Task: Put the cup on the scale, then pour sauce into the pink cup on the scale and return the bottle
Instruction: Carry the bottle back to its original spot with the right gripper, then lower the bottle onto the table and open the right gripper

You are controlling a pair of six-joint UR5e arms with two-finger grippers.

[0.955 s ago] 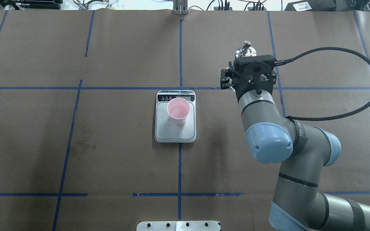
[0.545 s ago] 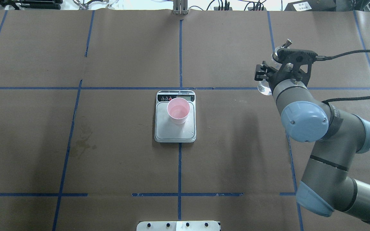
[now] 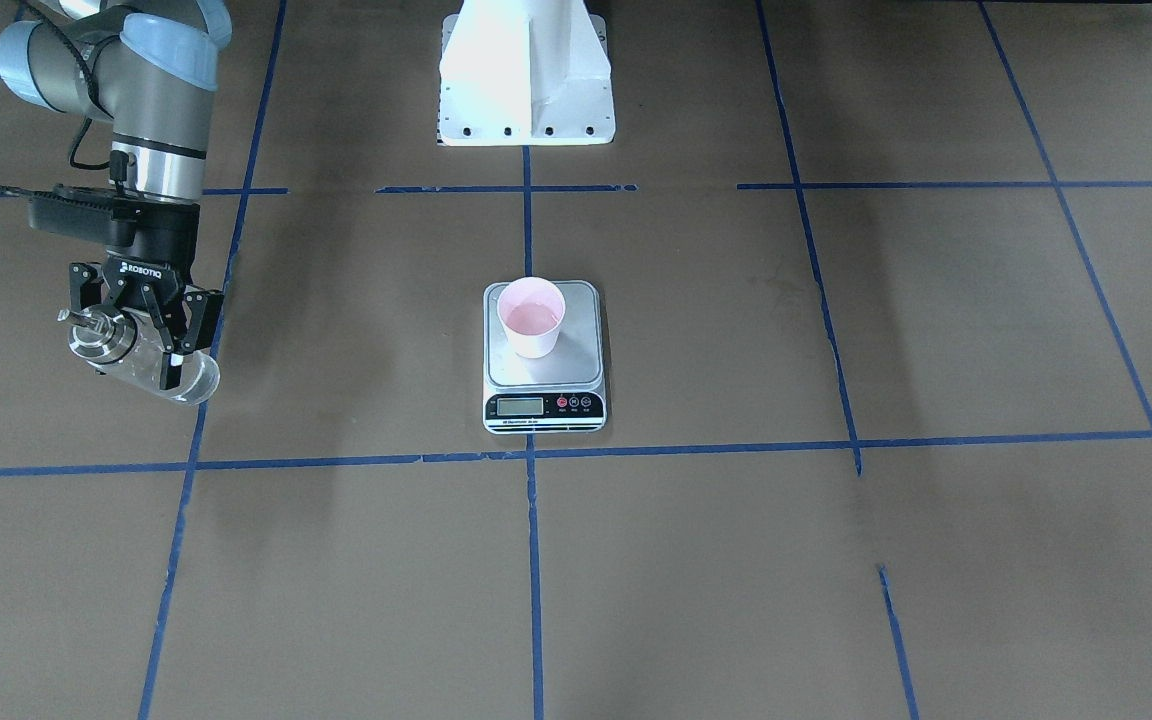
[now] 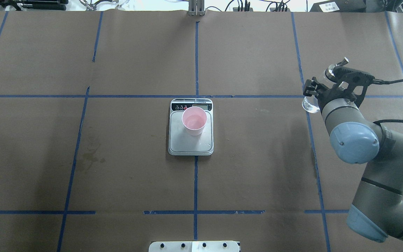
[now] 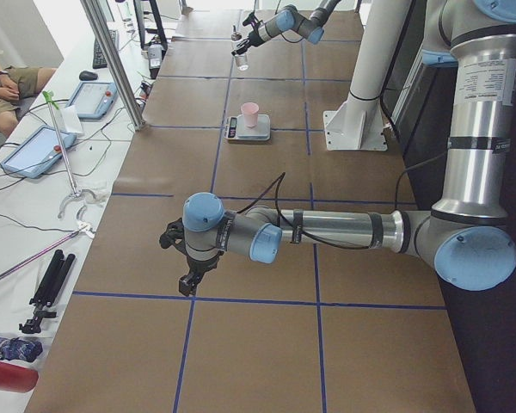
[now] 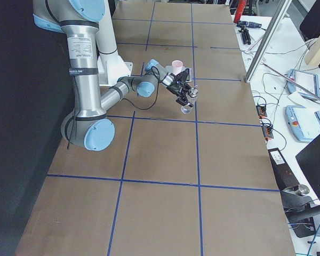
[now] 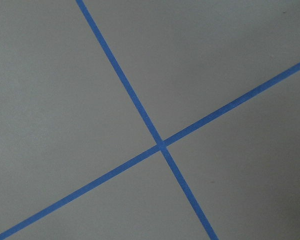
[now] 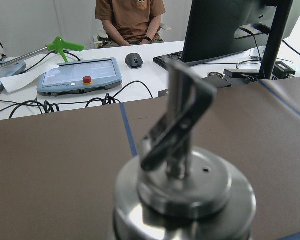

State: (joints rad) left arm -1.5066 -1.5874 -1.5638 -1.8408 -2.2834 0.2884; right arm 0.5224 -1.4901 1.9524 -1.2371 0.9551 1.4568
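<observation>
The pink cup (image 4: 194,120) stands upright on the silver scale (image 4: 190,145) at the table's middle; they also show in the front view as cup (image 3: 531,317) and scale (image 3: 542,407). Far to its right, my right gripper (image 4: 322,93) is shut on the clear bottle (image 4: 308,105), which is held tilted. The front view shows that gripper (image 3: 141,345) around the bottle (image 3: 151,368), metal collar pointing outward. The bottle's cap (image 8: 185,195) fills the right wrist view. My left gripper (image 5: 186,277) hovers over bare table, far from the scale; I cannot tell whether it is open.
The white robot pedestal (image 3: 526,70) stands on the near side of the scale. Blue tape lines (image 4: 196,59) grid the brown table. A faint stain (image 4: 90,155) lies left of the scale. Beyond the far edge is a bench with a tablet controller (image 8: 80,75), cables and a seated person (image 8: 130,20).
My right arm has swung rightward and slightly nearer with the bottle, farther from the scale. The cup and scale have not moved.
</observation>
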